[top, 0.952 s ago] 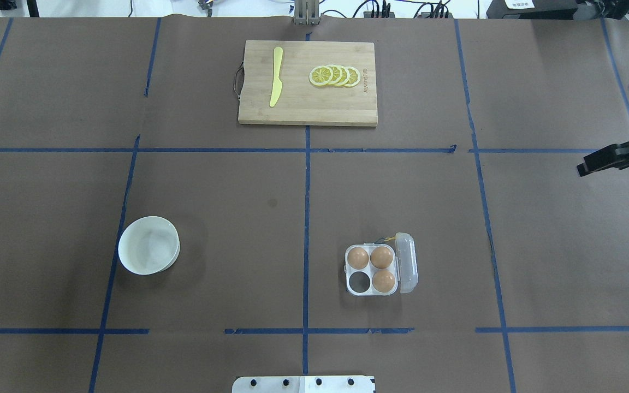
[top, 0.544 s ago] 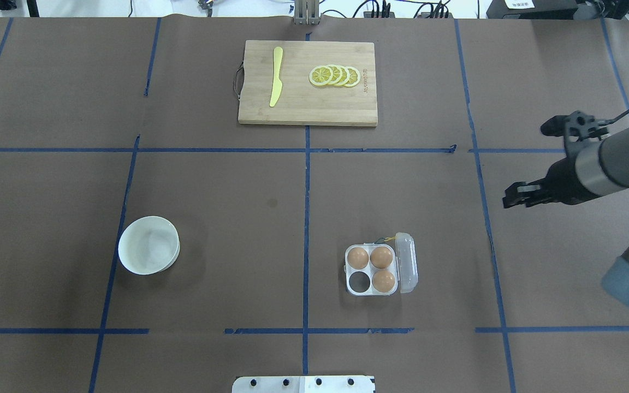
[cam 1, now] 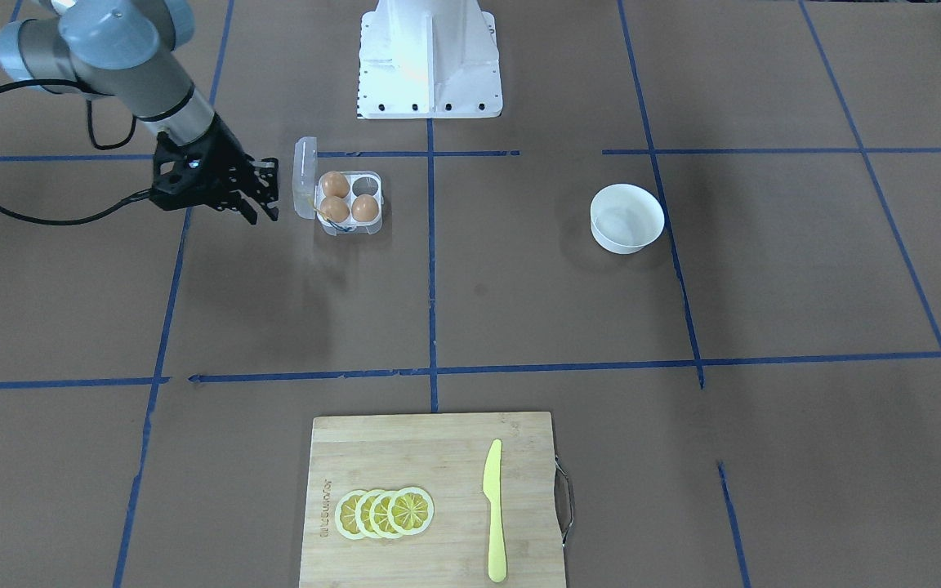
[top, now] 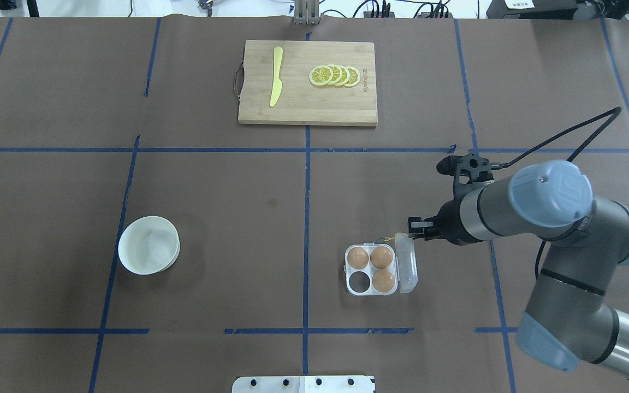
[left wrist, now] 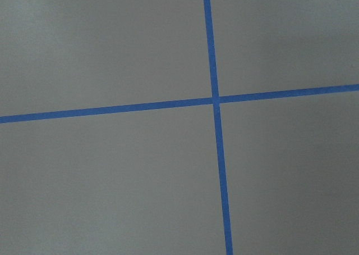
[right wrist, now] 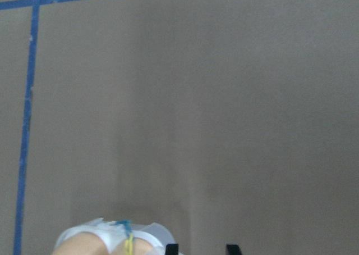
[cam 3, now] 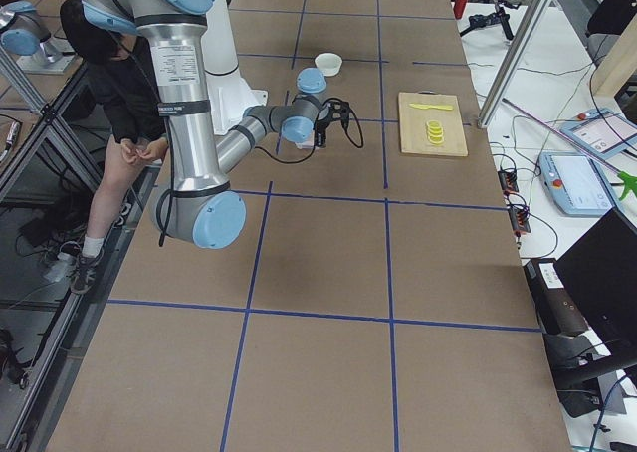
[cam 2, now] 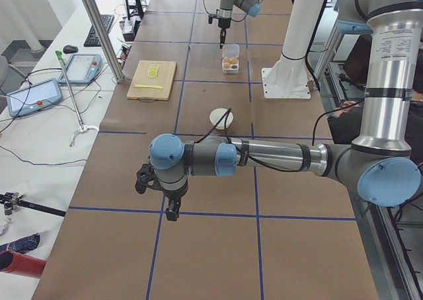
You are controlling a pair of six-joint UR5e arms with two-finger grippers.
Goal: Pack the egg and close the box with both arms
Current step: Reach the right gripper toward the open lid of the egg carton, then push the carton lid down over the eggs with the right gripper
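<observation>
Right claw [top: 414,225]: partly closed, just beside the open lid of the box [top: 407,267].
Box: held three eggs [top: 381,256].
Left claw [cam 2: 170,211]: grip could not be told.

- White round bowl [top: 148,245]: near left, upright on brown table cover [top: 211,191].
- Wooden cutting board [top: 303,106]: far centre, with metal handle [top: 236,81] at left end.
- Yellow knife [top: 276,76]: flat on left part of board, lengthwise near to far.
- Lemon slices [top: 334,75]: overlapping row on right part of board, apart from knife.
- Blue tape lines [top: 306,180]: grid across cover.
- White pedestal [cam 1: 428,57]: near edge, centre.
</observation>
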